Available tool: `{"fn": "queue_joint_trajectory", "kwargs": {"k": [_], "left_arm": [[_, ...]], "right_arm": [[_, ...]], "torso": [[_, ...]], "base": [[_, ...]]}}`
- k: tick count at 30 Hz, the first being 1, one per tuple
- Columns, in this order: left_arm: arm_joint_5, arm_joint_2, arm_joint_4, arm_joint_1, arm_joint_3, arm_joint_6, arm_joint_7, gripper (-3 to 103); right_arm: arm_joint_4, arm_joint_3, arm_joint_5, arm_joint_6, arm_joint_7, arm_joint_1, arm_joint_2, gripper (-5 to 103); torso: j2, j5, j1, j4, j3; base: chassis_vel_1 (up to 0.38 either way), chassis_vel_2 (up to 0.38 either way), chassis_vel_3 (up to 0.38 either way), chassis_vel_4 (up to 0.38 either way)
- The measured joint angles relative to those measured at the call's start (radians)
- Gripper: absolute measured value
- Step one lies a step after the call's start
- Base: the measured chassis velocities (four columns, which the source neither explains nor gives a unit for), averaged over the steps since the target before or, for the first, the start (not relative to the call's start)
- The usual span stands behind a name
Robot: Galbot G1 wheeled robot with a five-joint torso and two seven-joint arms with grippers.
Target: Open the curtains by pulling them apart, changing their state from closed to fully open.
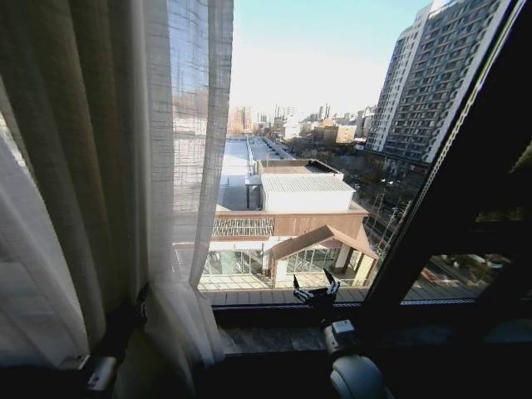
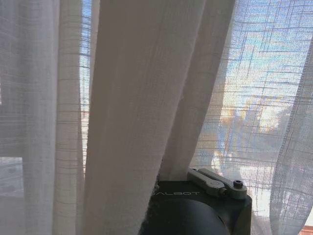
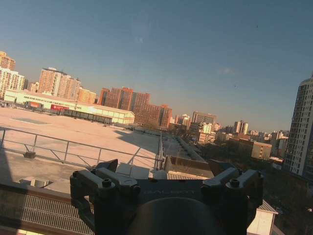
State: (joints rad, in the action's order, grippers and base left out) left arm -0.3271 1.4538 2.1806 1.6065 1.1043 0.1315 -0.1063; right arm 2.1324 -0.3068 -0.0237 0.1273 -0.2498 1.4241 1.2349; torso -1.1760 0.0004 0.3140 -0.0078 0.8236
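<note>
One curtain panel in sight: the curtain (image 1: 125,166) hangs bunched on the robot's left side of the window, with its lower part pulled in toward the left arm.
Window: the glass in the middle is bare, and the city shows through it.
Window frame: one dark slanted bar (image 1: 449,191) stands on the right.
Left end effector: the left end effector (image 2: 215,182) is pushed in among the curtain folds. It is shut and likely holding cloth, though the cloth hides the tips.
Right end effector: the right end effector (image 1: 316,291) is low by the window sill (image 1: 266,317), spread wide, holding nothing, well apart from the curtain.
Step now: I think the left panel is being dragged out to the left.
How to do it well: pull sideways and slowly, keep the cloth bunched, and do not tug down.
Count: one curtain panel, two end effectors, one frame bar.
</note>
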Motion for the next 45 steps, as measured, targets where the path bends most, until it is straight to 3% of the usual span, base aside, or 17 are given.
{"fn": "queue_joint_trajectory", "kwargs": {"k": [3, 4, 6, 9, 10, 13, 16, 20, 23, 24, 25, 28, 31, 33, 35, 39, 45], "left_arm": [[-0.017, -0.017, -0.049, -0.022, 0.087, 0.014, 0.120, 0], [-0.020, -0.024, -0.069, -0.031, 0.125, 0.031, 0.204, 0], [-0.020, -0.027, -0.076, -0.035, 0.137, 0.040, 0.241, 0], [-0.014, -0.055, -0.122, -0.075, 0.179, 0.095, 0.529, 0], [-0.014, -0.055, -0.122, -0.075, 0.179, 0.095, 0.529, 0], [0.003, -0.088, -0.157, -0.113, 0.180, 0.135, 0.764, -3], [0.016, -0.094, -0.154, -0.115, 0.173, 0.151, 0.802, 7], [0.023, -0.074, -0.089, -0.081, 0.152, 0.151, 0.688, 18], [0.024, -0.042, 0.008, -0.012, 0.142, 0.100, 0.380, 34], [0.024, -0.039, 0.023, 0.001, 0.141, 0.087, 0.319, 34], [0.024, -0.039, 0.023, 0.001, 0.141, 0.087, 0.319, 34], [0.024, -0.028, 0.099, 0.056, 0.116, 0.052, 0.074, 51], [0.016, -0.023, 0.117, 0.072, 0.101, 0.052, 0.011, 61], [0.014, -0.017, 0.132, 0.105, 0.071, 0.048, -0.089, 72], [0.014, -0.017, 0.135, 0.117, 0.059, 0.045, -0.103, 72], [0.008, -0.012, 0.132, 0.143, 0.004, 0.018, -0.115, 93], [-0.019, -0.012, 0.106, 0.138, -0.026, -0.018, -0.134, 100]], "right_arm": [[-0.005, 0.006, 0.001, -0.005, 0.005, -0.005, 0.001, 100], [-0.006, 0.011, 0.002, -0.005, 0.010, -0.007, 0.002, 100], [-0.007, 0.014, 0.002, -0.006, 0.014, -0.008, 0.002, 100], [-0.011, 0.028, 0.009, -0.009, 0.022, -0.012, 0.003, 100], [-0.011, 0.028, 0.009, -0.009, 0.022, -0.012, 0.003, 100], [-0.012, 0.033, 0.012, -0.012, 0.025, -0.010, 0.002, 100], [-0.013, 0.035, 0.013, -0.013, 0.026, -0.008, 0.000, 100], [-0.011, 0.035, 0.013, -0.013, 0.026, -0.006, -0.002, 100], [-0.008, 0.036, 0.013, -0.013, 0.026, -0.005, -0.003, 100], [-0.008, 0.036, 0.013, -0.013, 0.026, -0.005, -0.002, 100], [-0.008, 0.036, 0.013, -0.013, 0.026, -0.005, -0.002, 100], [-0.007, 0.036, 0.013, -0.013, 0.025, -0.001, 0.001, 100], [-0.007, 0.035, 0.013, -0.013, 0.024, -0.001, 0.003, 100], [-0.007, 0.033, 0.012, -0.013, 0.023, 0.000, 0.006, 100], [-0.008, 0.033, 0.012, -0.013, 0.022, -0.001, 0.008, 100], [-0.006, 0.031, 0.003, -0.002, 0.018, 0.000, 0.018, 100], [0.017, 0.025, -0.023, 0.043, -0.006, 0.005, 0.024, 100]], "torso": [[0.000, 0.0000, 0.000, 0.0001, 0.000], [0.000, -0.0001, 0.000, 0.0001, 0.000], [0.000, -0.0002, 0.000, 0.0002, 0.000], [0.000, -0.0004, 0.000, 0.0005, 0.000], [0.000, -0.0004, 0.000, 0.0005, 0.000], [0.000, -0.0006, 0.000, 0.0003, 0.000], [0.000, -0.0008, 0.000, 0.0003, 0.000], [0.000, -0.0006, 0.000, 0.0003, 0.000], [0.000, 0.0000, 0.000, 0.0002, 0.000], [0.000, 0.0001, 0.000, 0.0002, 0.000], [0.000, 0.0001, 0.000, 0.0002, 0.000], [0.000, 0.0000, 0.000, 0.0002, 0.000], [0.000, -0.0002, 0.000, 0.0001, 0.000], [0.000, -0.0001, 0.000, 0.0001, 0.000], [0.000, -0.0001, 0.000, 0.0001, 0.000], [0.000, -0.0001, 0.000, 0.0002, 0.000], [0.000, -0.0003, 0.000, 0.0001, 0.000]], "base": [[0.000, 0.000, 0.000, 0.000], [0.000, 0.000, 0.000, 0.000], [0.000, 0.000, 0.000, 0.000], [0.000, 0.000, 0.000, 0.000], [0.000, 0.000, 0.000, 0.000], [0.000, 0.000, 0.000, 0.000], [0.000, 0.000, 0.000, 0.000], [0.000, 0.000, 0.000, 0.000], [0.000, 0.000, 0.000, 0.000], [0.000, 0.000, 0.000, 0.000], [0.000, 0.000, 0.000, 0.000], [0.000, 0.000, 0.000, 0.000], [0.000, 0.000, 0.000, 0.000], [0.000, 0.000, 0.000, 0.000], [0.000, 0.000, 0.000, 0.000], [0.000, 0.000, 0.000, 0.000], [0.000, 0.000, 0.000, 0.000]]}}
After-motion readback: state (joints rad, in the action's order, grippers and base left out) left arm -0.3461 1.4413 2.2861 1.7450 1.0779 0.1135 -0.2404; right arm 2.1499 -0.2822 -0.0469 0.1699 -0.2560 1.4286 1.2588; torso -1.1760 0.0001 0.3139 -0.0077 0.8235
